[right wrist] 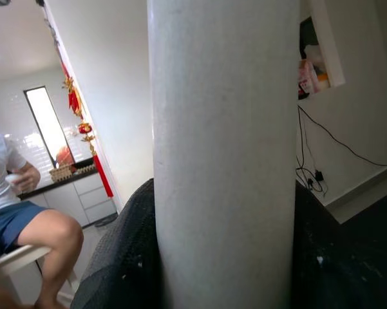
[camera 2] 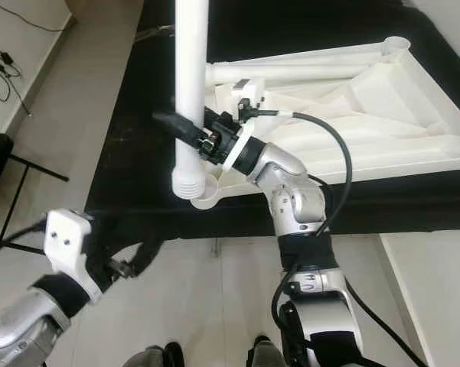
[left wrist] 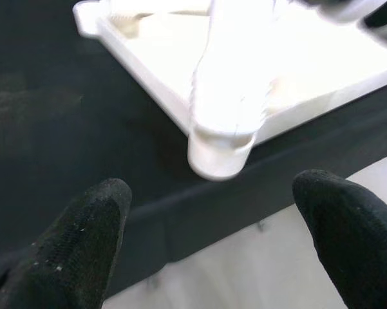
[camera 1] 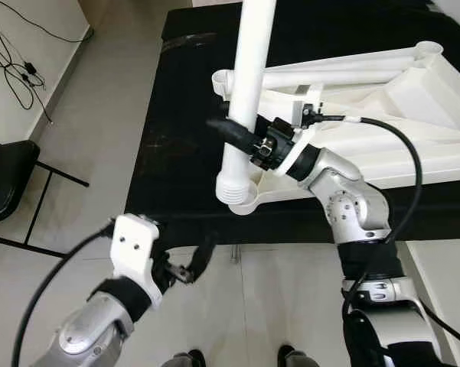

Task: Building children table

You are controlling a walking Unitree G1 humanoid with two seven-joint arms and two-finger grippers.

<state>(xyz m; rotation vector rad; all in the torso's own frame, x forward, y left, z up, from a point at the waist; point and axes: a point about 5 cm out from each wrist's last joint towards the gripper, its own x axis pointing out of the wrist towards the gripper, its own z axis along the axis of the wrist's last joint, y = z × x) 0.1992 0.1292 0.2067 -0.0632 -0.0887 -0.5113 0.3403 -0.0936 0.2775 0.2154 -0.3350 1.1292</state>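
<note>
Both arms were silver metal with rounded joint housings, dark screws and black sleeve sections. Each wrist carried a white block, and a black cable looped from it. The left claw (camera 1: 195, 264) and right claw (camera 1: 228, 130) had long black fingers (left wrist: 77, 251), finely speckled.

Black folding chair (camera 1: 8, 180) on pale tiled floor (camera 1: 99, 145), left of black mat (camera 1: 176, 153). Black cables (camera 1: 19, 73) trailing beyond the chair, near the wall. Seated person (right wrist: 19, 219) in blue shorts, by white cabinets (right wrist: 84, 193).
</note>
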